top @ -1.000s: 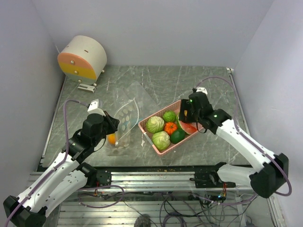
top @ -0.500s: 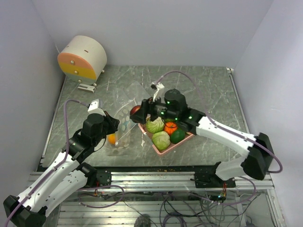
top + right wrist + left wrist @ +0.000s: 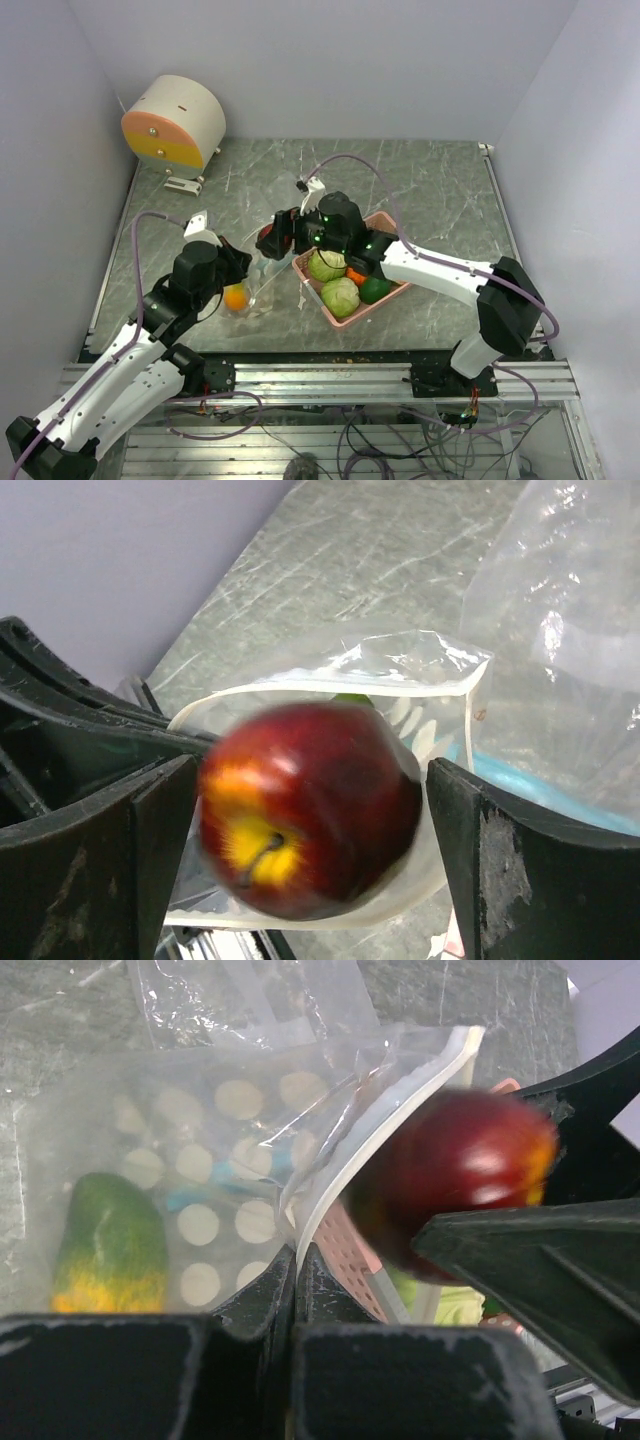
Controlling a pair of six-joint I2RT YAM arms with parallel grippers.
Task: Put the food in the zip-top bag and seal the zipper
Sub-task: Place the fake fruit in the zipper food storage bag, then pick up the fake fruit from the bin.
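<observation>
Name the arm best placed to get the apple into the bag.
Right: the apple is between the right gripper's fingers at the zip-top bag's mouth; the left gripper is shut on the bag's edge.

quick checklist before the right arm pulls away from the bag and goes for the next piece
1. Left gripper pinching the zip-top bag rim: ok.
2. Bag mouth open: ok.
3. Apple over the mouth: ok.
4. Apple free of the right gripper: ok, it seems; apple blurred, fingers sharp and spread.
5. Pink tray emptied: not ok, cabbages remain.
6. Bag sealed: not ok.
</observation>
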